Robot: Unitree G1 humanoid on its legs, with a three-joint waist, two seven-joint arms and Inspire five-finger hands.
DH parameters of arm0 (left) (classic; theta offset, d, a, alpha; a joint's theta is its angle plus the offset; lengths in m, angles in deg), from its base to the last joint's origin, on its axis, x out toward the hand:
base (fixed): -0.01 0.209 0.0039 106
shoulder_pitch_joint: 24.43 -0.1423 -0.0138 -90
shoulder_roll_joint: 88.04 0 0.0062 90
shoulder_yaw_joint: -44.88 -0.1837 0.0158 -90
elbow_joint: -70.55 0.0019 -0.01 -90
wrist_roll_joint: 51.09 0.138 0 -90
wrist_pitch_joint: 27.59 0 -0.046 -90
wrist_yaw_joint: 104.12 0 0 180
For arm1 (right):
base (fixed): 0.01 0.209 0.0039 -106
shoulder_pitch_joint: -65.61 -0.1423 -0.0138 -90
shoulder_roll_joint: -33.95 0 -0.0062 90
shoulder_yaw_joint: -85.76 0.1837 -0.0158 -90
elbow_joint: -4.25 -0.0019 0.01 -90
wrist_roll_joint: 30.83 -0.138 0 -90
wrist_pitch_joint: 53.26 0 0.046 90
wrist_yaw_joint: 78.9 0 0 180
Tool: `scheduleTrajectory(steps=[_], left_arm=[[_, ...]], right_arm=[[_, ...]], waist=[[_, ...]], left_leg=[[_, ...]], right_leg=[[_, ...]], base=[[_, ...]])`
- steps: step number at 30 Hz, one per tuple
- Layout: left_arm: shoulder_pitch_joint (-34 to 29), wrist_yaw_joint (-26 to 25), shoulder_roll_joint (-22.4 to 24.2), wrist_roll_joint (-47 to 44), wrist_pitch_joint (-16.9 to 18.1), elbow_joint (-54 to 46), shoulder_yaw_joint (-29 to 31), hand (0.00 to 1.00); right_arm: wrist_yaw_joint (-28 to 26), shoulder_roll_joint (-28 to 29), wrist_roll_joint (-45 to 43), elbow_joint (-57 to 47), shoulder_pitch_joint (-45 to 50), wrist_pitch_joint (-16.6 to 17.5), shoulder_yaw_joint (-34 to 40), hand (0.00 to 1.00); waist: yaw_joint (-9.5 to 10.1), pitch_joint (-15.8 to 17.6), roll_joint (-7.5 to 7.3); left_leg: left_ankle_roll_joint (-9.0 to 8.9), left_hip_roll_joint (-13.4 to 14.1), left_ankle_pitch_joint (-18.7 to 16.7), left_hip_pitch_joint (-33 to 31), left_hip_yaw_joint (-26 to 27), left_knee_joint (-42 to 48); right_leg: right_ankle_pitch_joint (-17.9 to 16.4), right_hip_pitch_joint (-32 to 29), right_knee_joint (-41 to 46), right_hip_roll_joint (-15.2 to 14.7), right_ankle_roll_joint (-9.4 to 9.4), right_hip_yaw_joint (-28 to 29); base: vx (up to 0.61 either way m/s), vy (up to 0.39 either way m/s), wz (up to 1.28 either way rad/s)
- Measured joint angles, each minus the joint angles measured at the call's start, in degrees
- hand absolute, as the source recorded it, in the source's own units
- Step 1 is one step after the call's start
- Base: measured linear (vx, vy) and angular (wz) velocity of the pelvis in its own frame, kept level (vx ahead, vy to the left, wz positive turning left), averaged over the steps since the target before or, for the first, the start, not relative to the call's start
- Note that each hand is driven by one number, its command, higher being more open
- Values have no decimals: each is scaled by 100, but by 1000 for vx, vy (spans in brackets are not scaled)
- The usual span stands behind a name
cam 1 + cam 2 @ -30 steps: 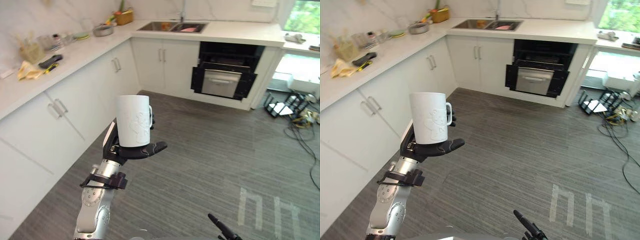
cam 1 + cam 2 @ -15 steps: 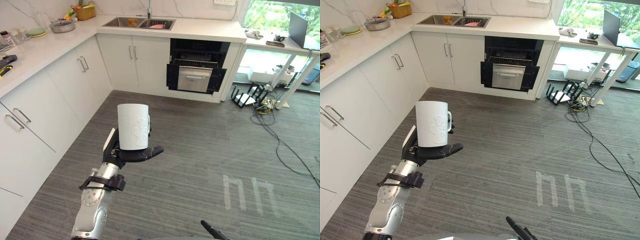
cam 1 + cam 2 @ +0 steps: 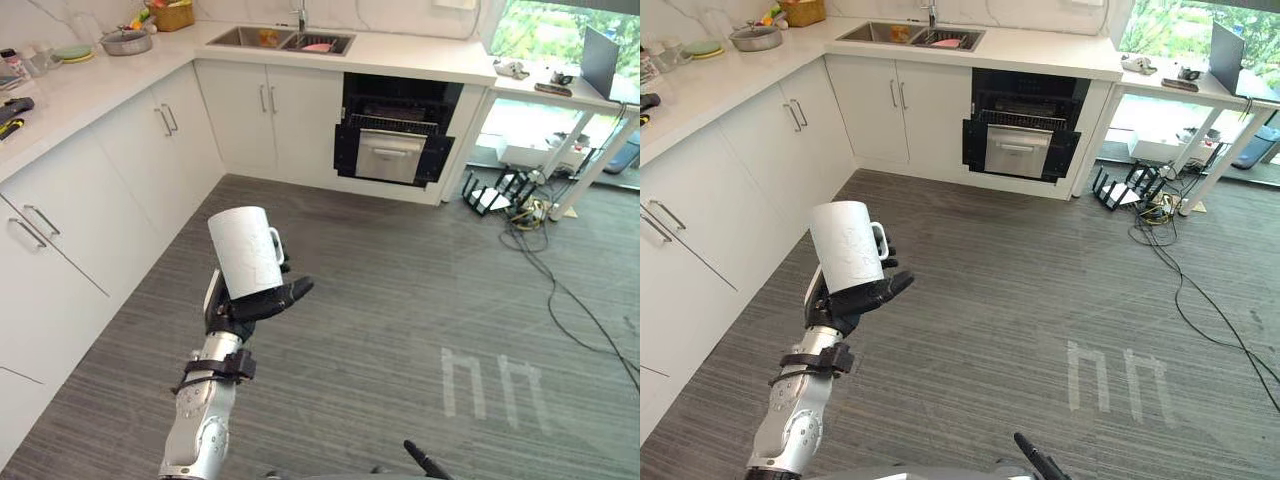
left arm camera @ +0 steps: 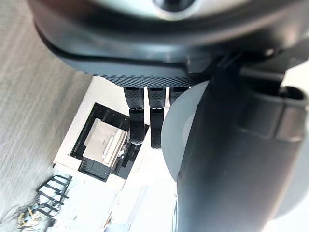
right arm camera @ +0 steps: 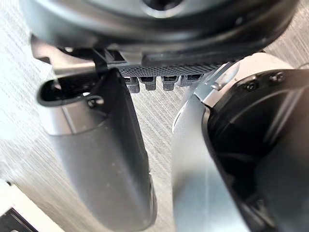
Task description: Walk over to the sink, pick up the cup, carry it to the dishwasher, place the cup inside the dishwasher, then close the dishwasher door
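Strong daylight pours in through the window (image 3: 545, 35) just right of the dishwasher (image 3: 398, 140) and burns its panes pale. The white surface (image 3: 420, 62) above the dishwasher glares. The floor (image 3: 400, 310) in front of the dishwasher is evenly lit, with soft shadows. The dishwasher's cavity is dark. Cabinets (image 3: 120, 170) left of the dishwasher bow toward the edge. The cup (image 3: 245, 252) reads bright. In the left wrist view the left robot hand (image 4: 136, 123) is silhouetted against blown-out white beside the dishwasher.

the cup (image 3: 245, 251) stands in the left hand (image 3: 250, 302), well before the dishwasher (image 3: 398, 140), which lies right of the sink (image 3: 280, 40).
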Motion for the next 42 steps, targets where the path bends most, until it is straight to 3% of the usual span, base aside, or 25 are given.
scheduleTrajectory(steps=[4,7,10,11,12,13,14,15,16,18,19,21,23,25,26,28,31,33,34,35,36,37,39,40,42], left_arm=[[-14,-76,33,-10,-3,4,-56,0],[42,-87,68,9,-46,-12,-56,0],[219,-104,88,25,-196,-33,-181,0],[307,-129,108,81,-235,-71,-288,0],[331,-148,129,114,-247,-71,-302,0],[422,-164,106,148,-286,-71,-328,0],[527,-159,75,244,-312,-81,-340,0],[555,-160,68,306,-305,-146,-310,0],[557,-159,57,347,-297,-179,-287,0],[685,-157,-46,447,-284,-197,-238,0],[751,-156,-87,517,-285,-197,-229,0],[783,-151,-92,706,-294,-205,-254,0],[758,-148,-105,833,-373,-283,-264,0],[686,-126,-79,876,-453,-365,-244,0],[529,-34,78,919,-541,-549,-232,0],[404,190,144,920,-547,-899,-240,0],[402,553,299,957,-550,-1117,-397,0],[398,633,347,1040,-551,-1186,-541,0],[386,624,442,1170,-549,-1209,-601,0],[307,585,557,1267,-544,-1237,-596,0],[221,551,616,1305,-534,-1249,-574,0],[90,435,709,1410,-534,-1251,-573,0],[-60,294,754,1555,-525,-1259,-549,0],[-178,193,748,1677,-503,-1281,-486,0],[-335,151,720,1719,-460,-1297,-310,0]], right_arm=[[96,-3,0,11,-25,-88,189,100],[118,-8,26,30,-133,-86,263,100],[194,-14,14,33,-147,69,301,100],[234,-104,-44,22,-138,161,293,100],[264,-109,-54,4,-144,230,291,100],[263,-76,-131,-178,-136,367,255,100],[263,-74,-224,-332,-106,451,110,100],[266,-78,-222,-515,-94,552,-98,100],[285,-69,-222,-636,-83,582,-204,100],[365,59,-227,-1296,33,606,-627,100],[428,145,-235,-1610,66,609,-760,100],[644,286,-253,-2304,113,601,-1014,100],[810,347,-231,-2974,110,598,-1299,100],[844,314,-191,-3345,101,598,-1407,100],[846,289,-91,-3589,110,596,-1418,100],[865,424,71,-4124,219,596,-1445,100],[959,449,286,-4866,373,714,-1481,100],[1136,503,402,-5217,491,878,-1456,100],[1209,535,428,-5430,594,1006,-1448,100],[1222,527,428,-5644,679,1080,-1451,100],[1217,516,428,-5729,708,1136,-1459,100],[1199,523,427,-5856,736,1319,-1454,100],[1144,514,413,-6056,698,1524,-1466,100],[1020,488,337,-6227,616,1578,-1514,100],[881,416,196,-6357,291,1624,-1710,100]], waist=[[53,-16,47],[59,-18,52],[65,-17,-60],[58,-33,25],[65,-8,7],[31,-10,14],[24,-1,-39],[4,22,10],[3,19,14],[-42,16,15],[-74,31,-27],[-92,45,-32],[-59,44,-123],[-74,120,-61],[-59,120,87],[-22,94,98],[-93,2,166],[-113,-20,236],[-99,13,320],[-64,32,434],[-33,23,464],[18,-47,593],[104,-33,576],[217,-37,566],[370,-43,540]], left_leg=[[42,-20,-44,30,0,22],[54,-78,-183,-53,10,197],[281,-426,-475,-43,5,601],[336,-545,-572,81,-56,603],[393,-593,-612,134,-71,637],[445,-665,-673,246,-183,702],[523,-722,-725,413,-321,687],[616,-712,-761,530,-422,676],[654,-683,-776,568,-453,676],[663,-600,-795,551,-673,619],[663,-598,-796,503,-774,590],[635,-575,-812,514,-862,396],[542,-614,-892,713,-827,144],[501,-595,-1107,996,-810,101],[429,-406,-1287,1140,-668,226],[228,-243,-1471,1315,-267,508],[165,7,-1507,1296,-217,1112],[164,203,-1455,881,-199,2329],[-109,430,-1074,368,-219,3641],[-361,684,-28,-191,-245,4936],[-410,804,475,-477,-264,5533],[-445,1004,433,-1064,-260,6509],[-88,1047,-33,-1659,-96,6979],[226,1066,-398,-1912,48,6639],[287,1012,-765,-2092,143,5297]], right_leg=[[-104,2,60,3,-34,0],[-480,-267,720,-143,16,-3],[-1031,-414,1655,-638,162,-88],[-1134,-588,2471,-837,186,-194],[-1103,-858,3155,-969,104,-247],[-764,-1316,4329,-1178,-423,-289],[-158,-1645,5131,-1345,-687,-255],[256,-1986,5726,-1365,-617,-111],[-38,-2110,5866,-1288,-528,-60],[-731,-2338,5402,-793,-351,-53],[-818,-2403,4887,-593,-273,-66],[-699,-2442,3060,-197,-194,-242],[-150,-2312,994,-17,-92,-422],[261,-2198,941,-42,-214,-685],[315,-2182,1216,41,-233,-947],[413,-2202,1807,86,-596,-960],[-264,-2182,2515,150,-731,-1106],[-528,-1941,2507,236,-732,-1253],[-698,-1653,2454,351,-732,-1274],[-838,-1338,2345,526,-765,-1212],[-882,-1168,2226,618,-790,-1151],[-946,-878,2055,767,-828,-1037],[-1088,-441,1884,799,-864,-758],[-1173,-238,1793,793,-851,-471],[-1283,-75,1742,727,-786,18]], base=[[-75,-1,-1],[-33,43,6],[56,99,27],[106,114,34],[71,127,41],[54,151,51],[122,203,63],[151,154,44],[140,102,34],[153,11,50],[181,-50,60],[247,-146,31],[370,-218,-2],[452,-223,-6],[505,-152,-23],[481,-185,-13],[395,-261,21],[293,-211,22],[341,-202,-1],[445,-163,-20],[504,-101,-47],[564,-45,-63],[481,-38,-81],[358,-1,-129],[429,73,-138]])
